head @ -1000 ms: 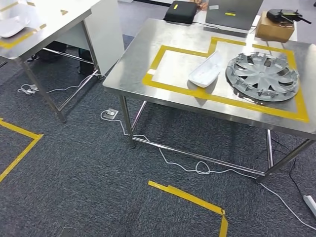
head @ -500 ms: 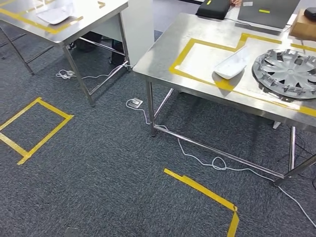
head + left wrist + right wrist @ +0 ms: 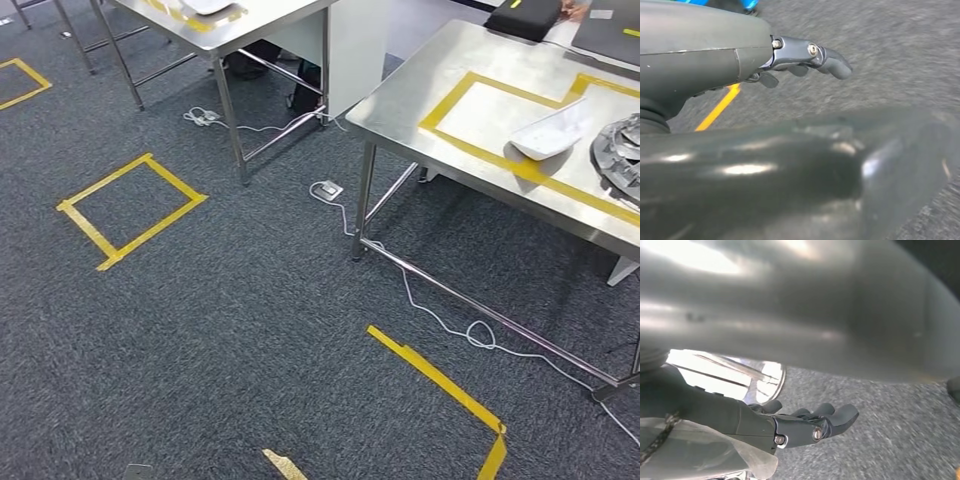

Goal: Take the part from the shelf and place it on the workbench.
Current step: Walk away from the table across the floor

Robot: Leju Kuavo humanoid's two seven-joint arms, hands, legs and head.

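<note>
- The steel bench (image 3: 423,95) on my right carries a yellow tape outline (image 3: 483,150), likely marking where parts belong.
- A white part (image 3: 549,137) lies on that outline's edge, beside a silver wheel cover (image 3: 620,150).
- Yellow tape square (image 3: 130,208) on the carpet, probably a standing mark.
- Left robot hand (image 3: 806,57) hangs over carpet, fingers spread, holding nothing.
- Right robot hand (image 3: 806,425) looks likewise loose and unladen.

No legible text or labels anywhere.

Steel workbench (image 3: 423,95) on grey carpet (image 3: 226,330)

A white part (image 3: 549,135) and a hubcap (image 3: 619,150) lie on it (inside yellow tape (image 3: 483,150)).
</note>
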